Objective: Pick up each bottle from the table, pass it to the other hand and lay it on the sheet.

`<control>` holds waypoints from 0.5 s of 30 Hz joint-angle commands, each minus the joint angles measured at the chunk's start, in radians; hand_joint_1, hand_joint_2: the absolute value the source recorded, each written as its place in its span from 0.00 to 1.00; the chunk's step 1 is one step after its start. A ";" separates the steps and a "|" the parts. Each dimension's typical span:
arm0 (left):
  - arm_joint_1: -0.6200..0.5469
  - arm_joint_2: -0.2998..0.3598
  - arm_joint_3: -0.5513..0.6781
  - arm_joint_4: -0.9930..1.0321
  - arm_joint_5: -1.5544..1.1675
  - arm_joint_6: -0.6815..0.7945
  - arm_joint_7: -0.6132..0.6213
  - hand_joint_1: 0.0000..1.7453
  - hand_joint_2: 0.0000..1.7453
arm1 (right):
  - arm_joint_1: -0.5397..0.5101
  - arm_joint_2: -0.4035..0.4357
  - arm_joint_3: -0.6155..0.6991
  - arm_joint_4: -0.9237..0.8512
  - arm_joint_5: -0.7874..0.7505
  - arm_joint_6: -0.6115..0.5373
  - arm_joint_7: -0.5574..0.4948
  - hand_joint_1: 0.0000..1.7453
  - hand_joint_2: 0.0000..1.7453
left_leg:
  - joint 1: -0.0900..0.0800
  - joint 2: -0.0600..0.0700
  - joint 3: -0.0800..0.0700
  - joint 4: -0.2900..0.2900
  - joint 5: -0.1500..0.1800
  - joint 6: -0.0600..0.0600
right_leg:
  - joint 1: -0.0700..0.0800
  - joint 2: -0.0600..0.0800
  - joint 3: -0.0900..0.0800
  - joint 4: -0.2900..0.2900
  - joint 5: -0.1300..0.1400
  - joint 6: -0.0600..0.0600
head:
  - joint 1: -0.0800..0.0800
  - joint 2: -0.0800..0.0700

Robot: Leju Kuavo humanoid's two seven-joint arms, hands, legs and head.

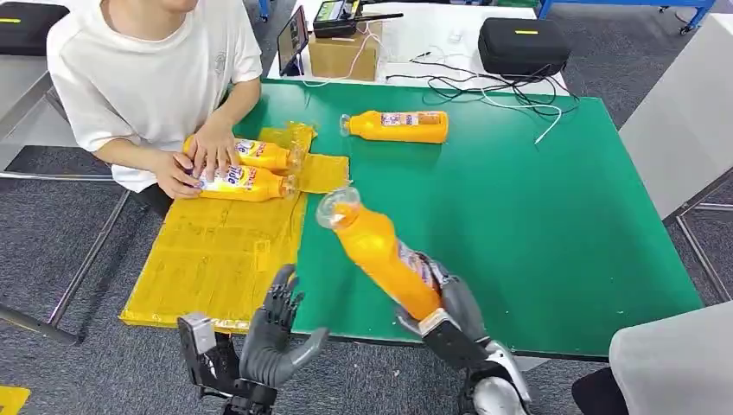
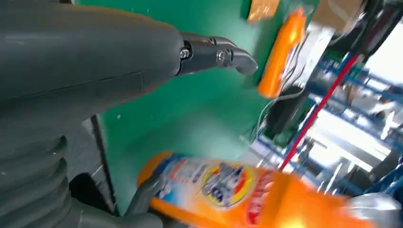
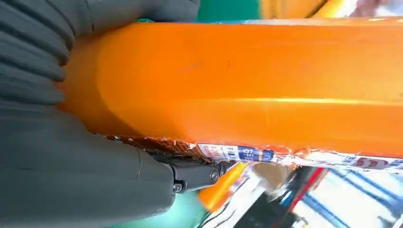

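My right hand [image 1: 449, 307] grips the lower part of an orange bottle [image 1: 380, 251], lifted above the green table [image 1: 536, 225] with its clear cap tilted up and to the left. In the right wrist view that bottle [image 3: 247, 85] lies against the hand [image 3: 71, 180]. My left hand [image 1: 272, 333] is open at the table's near edge, fingers spread, left of the held bottle [image 2: 247, 194]. Another orange bottle [image 1: 398, 126] lies on the table farther back. Two more bottles [image 1: 246, 171] lie on the yellow sheet [image 1: 216, 259], under a person's hands [image 1: 194, 164].
A person in a white shirt [image 1: 147, 78] sits at the table's left side. A cardboard box [image 1: 343, 54], a black case [image 1: 523, 45] and cables [image 1: 484, 86] lie on the white surface behind the table. A grey panel [image 1: 683, 112] stands to the right.
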 commanded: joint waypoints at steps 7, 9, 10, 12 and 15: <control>-0.077 0.024 -0.028 0.077 0.048 -0.058 -0.002 0.00 1.00 | -0.170 0.044 0.317 0.187 0.037 0.148 0.005 1.00 1.00 | 0.001 0.003 0.004 -0.001 -0.001 -0.002 | 0.001 0.002 0.003 -0.001 0.000 -0.003 | 0.000 0.000; -0.076 0.025 -0.027 0.077 0.048 -0.058 -0.002 0.00 1.00 | -0.171 0.039 0.320 0.186 0.034 0.145 0.004 1.00 1.00 | 0.002 0.002 0.004 -0.001 -0.001 -0.002 | 0.002 0.002 0.004 -0.001 0.000 -0.003 | 0.000 0.000; -0.076 0.025 -0.027 0.078 0.048 -0.058 -0.001 0.00 1.00 | -0.170 0.035 0.322 0.184 0.031 0.144 0.004 1.00 1.00 | 0.001 0.001 0.004 -0.001 -0.001 -0.002 | 0.001 0.002 0.004 -0.001 0.000 -0.002 | 0.000 0.000; -0.076 0.025 -0.027 0.078 0.048 -0.058 -0.001 0.00 1.00 | -0.170 0.035 0.322 0.184 0.031 0.144 0.004 1.00 1.00 | 0.001 0.001 0.003 -0.001 0.000 -0.001 | 0.001 0.001 0.003 -0.001 0.000 -0.001 | 0.000 0.000; -0.072 0.023 -0.027 0.047 0.080 -0.103 -0.003 0.00 1.00 | -0.228 0.060 0.372 0.295 0.043 0.152 0.021 1.00 1.00 | 0.000 0.000 0.002 0.000 0.000 -0.001 | 0.000 0.001 0.002 -0.001 0.000 -0.001 | 0.000 0.000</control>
